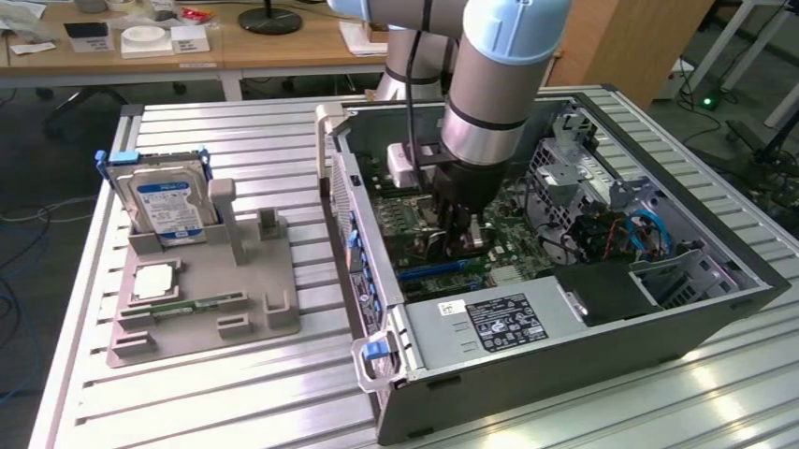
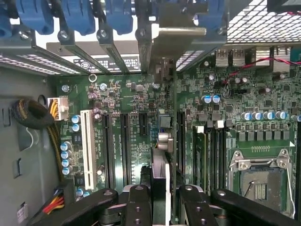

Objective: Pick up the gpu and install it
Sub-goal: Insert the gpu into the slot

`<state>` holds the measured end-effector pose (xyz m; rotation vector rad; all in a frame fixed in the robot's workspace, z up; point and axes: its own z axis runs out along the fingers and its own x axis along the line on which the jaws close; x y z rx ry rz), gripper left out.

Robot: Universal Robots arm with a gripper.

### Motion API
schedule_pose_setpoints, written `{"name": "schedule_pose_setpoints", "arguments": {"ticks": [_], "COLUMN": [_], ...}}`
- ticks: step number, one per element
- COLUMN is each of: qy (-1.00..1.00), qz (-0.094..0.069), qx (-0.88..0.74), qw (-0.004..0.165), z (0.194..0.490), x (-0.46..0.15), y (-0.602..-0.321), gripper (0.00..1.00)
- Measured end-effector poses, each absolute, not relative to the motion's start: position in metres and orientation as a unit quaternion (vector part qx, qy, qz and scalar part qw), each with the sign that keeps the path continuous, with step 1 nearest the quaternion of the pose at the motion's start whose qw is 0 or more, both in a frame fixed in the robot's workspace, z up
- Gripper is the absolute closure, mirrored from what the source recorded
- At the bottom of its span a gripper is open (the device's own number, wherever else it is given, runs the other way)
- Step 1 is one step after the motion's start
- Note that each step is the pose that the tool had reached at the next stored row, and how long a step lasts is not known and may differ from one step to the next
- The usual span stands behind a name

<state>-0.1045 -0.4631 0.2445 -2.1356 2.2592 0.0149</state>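
Observation:
My gripper [image 1: 456, 245] is down inside the open computer case [image 1: 699, 313], just above the green motherboard [image 1: 506, 229]. It is shut on the gpu [image 1: 452, 234], a thin dark card held on edge. In the wrist view the gpu [image 2: 159, 181] runs edge-on between the black fingers [image 2: 138, 207], and my gripper [image 2: 160, 203] clamps both of its faces. The card's pale metal end bracket [image 2: 176, 33] reaches the case's rear slot openings. The card hangs over the long black expansion slots [image 2: 125, 146]; I cannot tell whether its edge touches a slot.
Blue slot latches [image 2: 75, 16] line the case's rear wall. A CPU socket [image 2: 256, 181] lies to one side. The power supply [image 1: 500, 323] fills the case's near end. At the exterior view's left, a grey fixture [image 1: 206, 323] holds a hard drive [image 1: 168, 206], a chip [image 1: 156, 281] and a memory stick [image 1: 200, 301].

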Motion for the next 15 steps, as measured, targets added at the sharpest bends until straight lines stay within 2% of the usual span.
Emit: {"name": "schedule_pose_setpoints", "arguments": {"ticks": [15], "qy": [0.727], "qz": [0.005], "qx": [-0.687], "qw": [0.017], "z": [0.2404], "x": [-0.1039], "y": [-0.4643], "gripper": [0.73]}}
